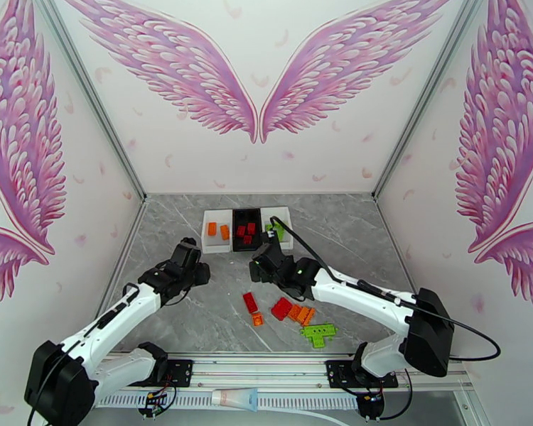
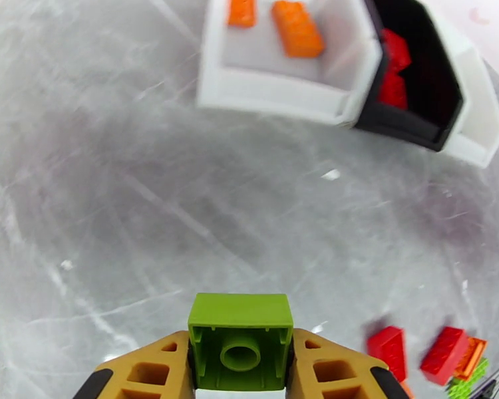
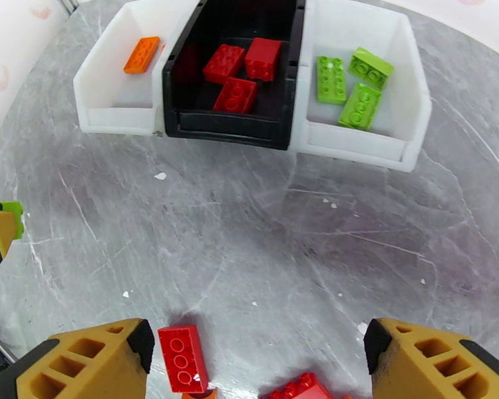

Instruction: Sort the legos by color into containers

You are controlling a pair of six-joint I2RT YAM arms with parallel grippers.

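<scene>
Lime green brick (image 2: 240,340) is being pinched squarely between the fingers of the left gripper (image 2: 240,377), hollow underside toward the wrist camera, seemingly clear of the table (image 2: 183,214). Its target is being read as the right white tray (image 3: 356,144), where three green pieces are lying. The black tray (image 3: 223,131) is being used for reds and the left white tray (image 3: 116,118) for oranges. For a clean drop, the brick is probably best carried across above the tray walls, centred over the right tray, and released low so no bounce into the black one is being risked. The right arm is parked just in front of the trays, so that crossing path is being flagged as a likely clash. The right gripper (image 3: 259,367) is being held spread wide with nothing in it, a red brick (image 3: 183,357) lying on the table just inside its left finger. The loose legos (image 1: 288,314) are waiting on the table between the two arms.
</scene>
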